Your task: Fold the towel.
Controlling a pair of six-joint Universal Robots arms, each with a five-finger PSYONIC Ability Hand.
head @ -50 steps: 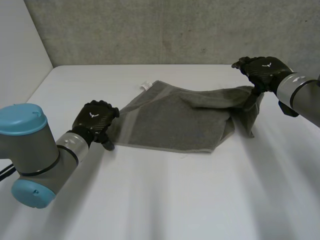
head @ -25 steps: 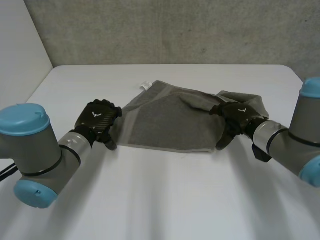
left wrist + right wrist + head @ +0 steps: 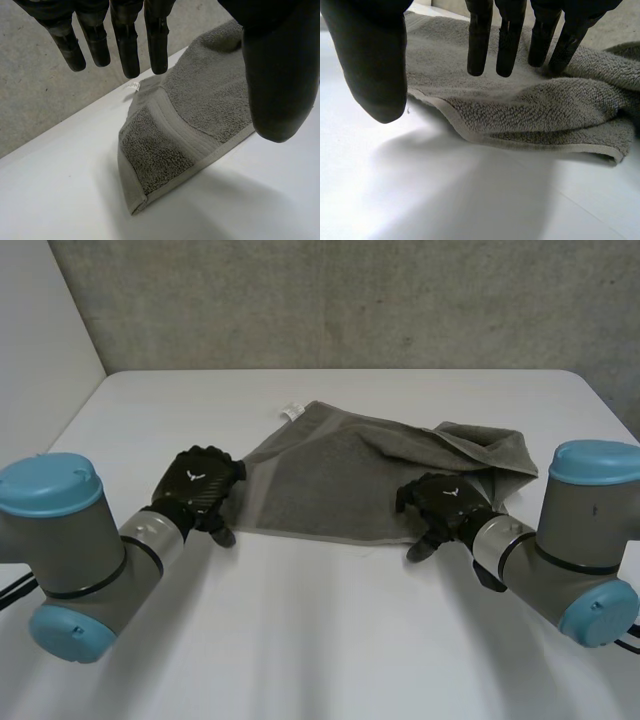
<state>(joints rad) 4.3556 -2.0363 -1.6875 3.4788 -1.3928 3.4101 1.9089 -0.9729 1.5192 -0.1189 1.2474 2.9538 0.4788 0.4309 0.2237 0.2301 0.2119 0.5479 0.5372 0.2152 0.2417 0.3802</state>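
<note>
Grey terry towel (image 3: 340, 475), flat woven hem, right side rumpled, my left hand (image 3: 197, 487), right hand (image 3: 440, 506), fingers straight, thumbs apart

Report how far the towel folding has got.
Done: little. The towel lies mostly flat on the table, with just its far right end rumpled over itself. In hand: nothing is gripped; the left hand is open at the near left corner, the right hand open over the near right edge. Left: grasp the corners and make the fold itself.
</note>
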